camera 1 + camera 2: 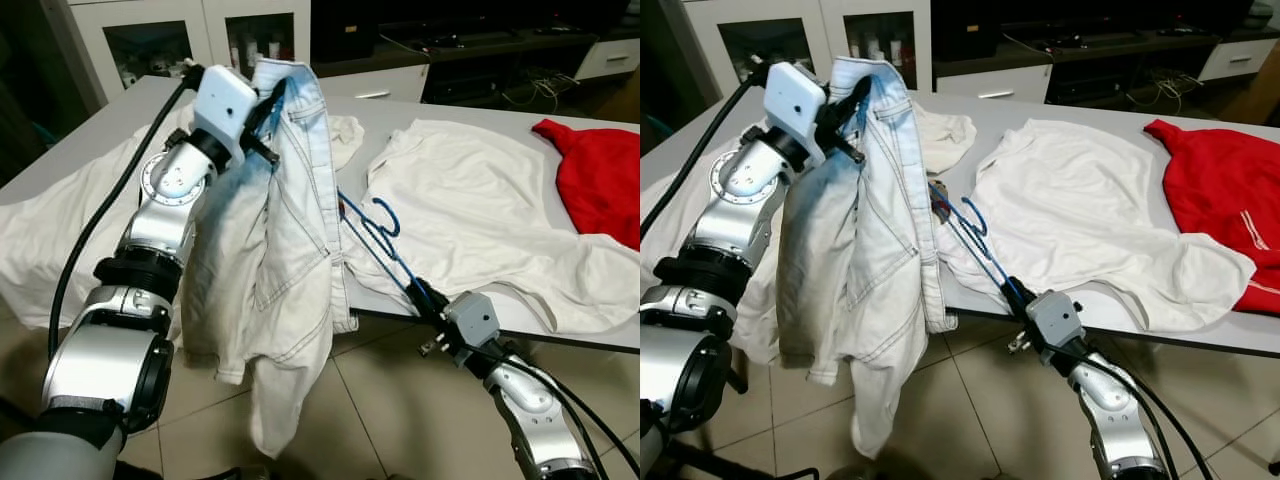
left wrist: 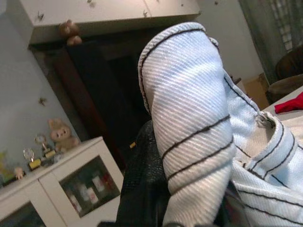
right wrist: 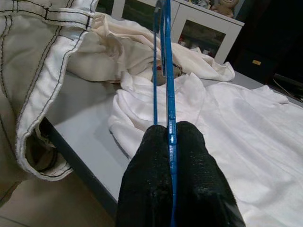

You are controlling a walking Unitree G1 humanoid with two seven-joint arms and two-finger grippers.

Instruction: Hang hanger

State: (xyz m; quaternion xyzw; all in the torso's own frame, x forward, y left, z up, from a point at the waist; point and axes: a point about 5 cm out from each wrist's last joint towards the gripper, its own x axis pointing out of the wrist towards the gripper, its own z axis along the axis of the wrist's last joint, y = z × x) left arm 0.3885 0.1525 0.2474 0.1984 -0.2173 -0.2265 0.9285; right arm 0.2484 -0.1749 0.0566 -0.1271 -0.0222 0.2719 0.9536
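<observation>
A pair of pale, washed-out jeans [image 1: 270, 260] hangs from my left gripper [image 1: 268, 108], which is raised above the table's near edge and shut on the waistband [image 2: 189, 123]. The legs droop past the table edge towards the floor. My right gripper [image 1: 432, 305] is low at the table's front edge, shut on one end of a blue wire hanger [image 1: 378, 240]. The hanger [image 3: 163, 71] slants up from the fingers [image 3: 142, 184] towards the jeans, its hook curling over a white shirt. Its far end is hidden behind the denim.
A white T-shirt [image 1: 470, 210] lies spread on the grey table [image 1: 590, 335]. Red clothing [image 1: 600, 175] lies at the far right, and more white cloth [image 1: 50, 240] on the left. Cabinets with glass doors [image 1: 180, 40] stand behind. Tiled floor [image 1: 380, 410] lies below.
</observation>
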